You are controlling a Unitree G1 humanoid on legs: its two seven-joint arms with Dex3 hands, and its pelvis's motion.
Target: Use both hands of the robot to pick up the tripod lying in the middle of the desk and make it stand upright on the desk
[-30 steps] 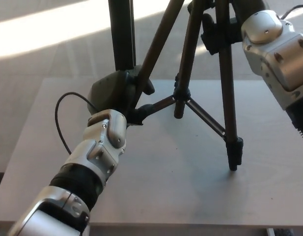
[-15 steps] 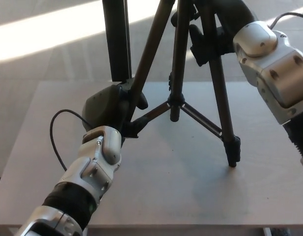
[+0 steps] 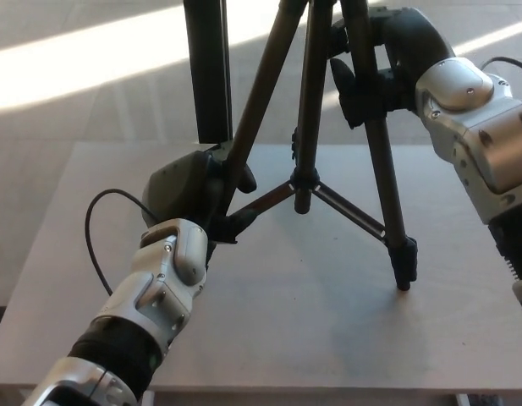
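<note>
Nearest, left robot hand [image 3: 193, 182] grips a lower tripod [image 3: 304, 161] leg, beyond it right robot hand [image 3: 387, 63] clamps another higher up; tripod stands splayed on the bench [image 3: 311, 338], so level all feet before releasing.

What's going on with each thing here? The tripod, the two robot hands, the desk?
tripod: upright, legs spread, right leg's foot on the desk
left hand: shut on the tripod's left leg
right hand: shut on the tripod's right leg, higher up
desk: bare around the tripod
</note>
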